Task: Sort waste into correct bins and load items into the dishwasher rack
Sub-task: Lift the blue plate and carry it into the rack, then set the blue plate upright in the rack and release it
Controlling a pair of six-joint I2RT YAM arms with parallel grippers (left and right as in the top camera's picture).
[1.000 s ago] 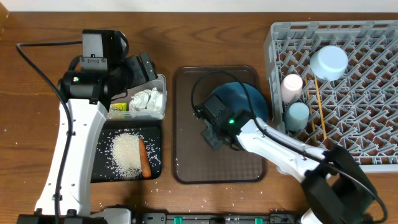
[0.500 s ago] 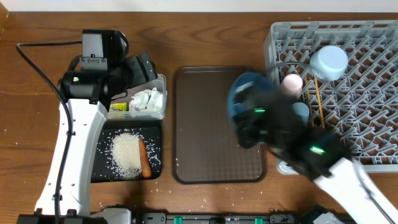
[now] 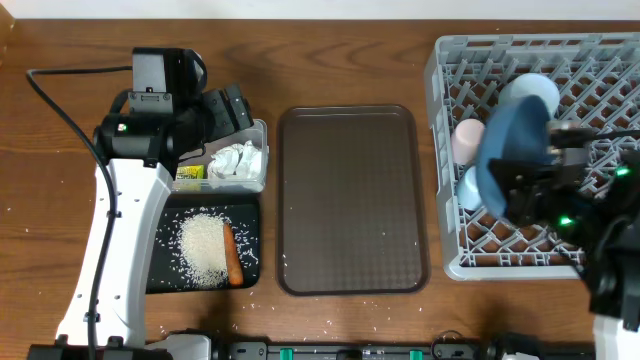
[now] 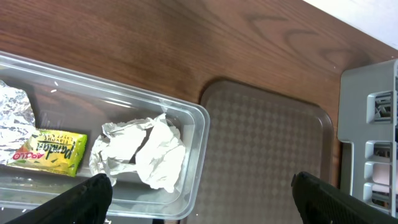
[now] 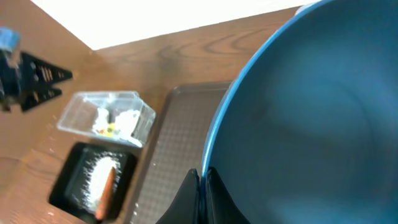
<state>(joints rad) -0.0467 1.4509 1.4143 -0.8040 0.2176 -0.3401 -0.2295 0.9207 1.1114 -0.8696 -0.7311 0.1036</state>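
My right gripper [image 5: 201, 176] is shut on the rim of the large dark blue plate [image 3: 512, 150]. It holds the plate tilted above the left side of the grey dishwasher rack [image 3: 600, 90]. In the rack stand a pale pink cup [image 3: 466, 140] and a light blue cup [image 3: 468, 186]. A pale bowl [image 3: 537, 88] shows partly behind the plate. The chopsticks are hidden. My left gripper [image 4: 202, 199] hangs open over the right end of the clear tub [image 4: 199, 143], nothing between its fingers. The tub holds crumpled tissue [image 4: 146, 152], a yellow-green wrapper [image 4: 50, 149] and foil [image 4: 15, 112].
A shallow black tray [image 3: 165, 275] in front of the tub holds white rice [image 3: 205, 248] and a carrot [image 3: 231, 255]. The dark brown serving tray [image 3: 350, 200] lies between the bins and the rack. A few rice grains [image 3: 330, 325] lie on the table near its front edge.
My right arm has lifted the blue plate off the brown tray and swung it right, over the rack. The left arm has not moved.
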